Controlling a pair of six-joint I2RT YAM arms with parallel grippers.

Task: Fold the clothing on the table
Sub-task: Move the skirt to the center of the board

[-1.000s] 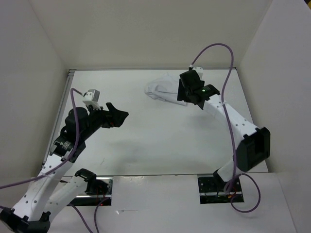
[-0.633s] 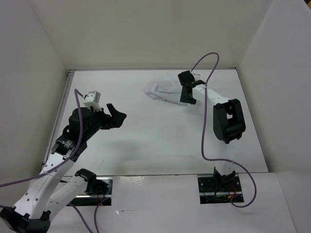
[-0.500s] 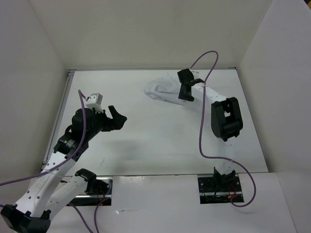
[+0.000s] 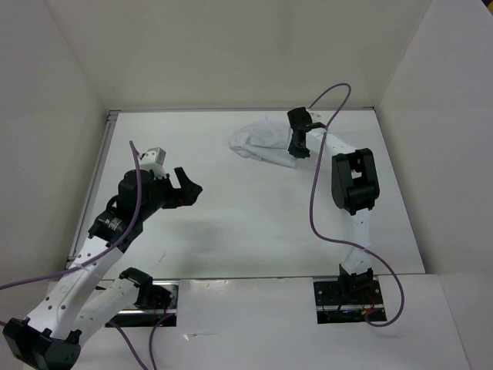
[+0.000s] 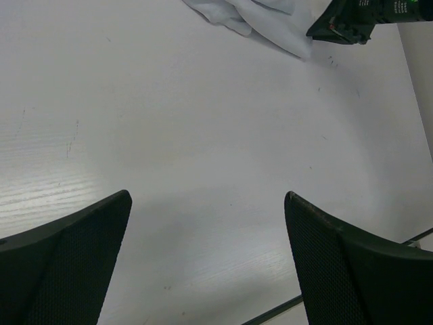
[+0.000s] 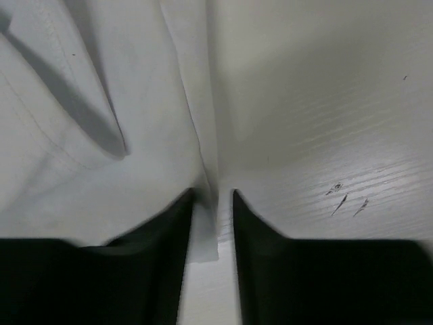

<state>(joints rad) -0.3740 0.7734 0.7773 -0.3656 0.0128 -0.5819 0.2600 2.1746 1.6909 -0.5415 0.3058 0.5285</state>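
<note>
The folding has hardly begun, by my reading. The clothing lies on the bench as a loose, rumpled heap close to the bench's far edge, a little right of its middle. No neat fold or squared edge shows anywhere on it. It has yet to be spread flat, and every fold is left to do.

The right hand is down at the bench's far side, at the right-hand border of the heap. In its own camera its two fingers stand narrow, with a thin flap of the cloth's edge running up between them. Whether they truly pinch that flap or only flank it I cannot tell. I judge this to be the first grasp of an edge.

The left hand hangs over the left half of the bench, its fingers spread wide and holding nothing, well apart from the cloth.

No brand, label or writing can be read on the cloth, bench or arms. The bench shows only a few small dark scuffs.
</note>
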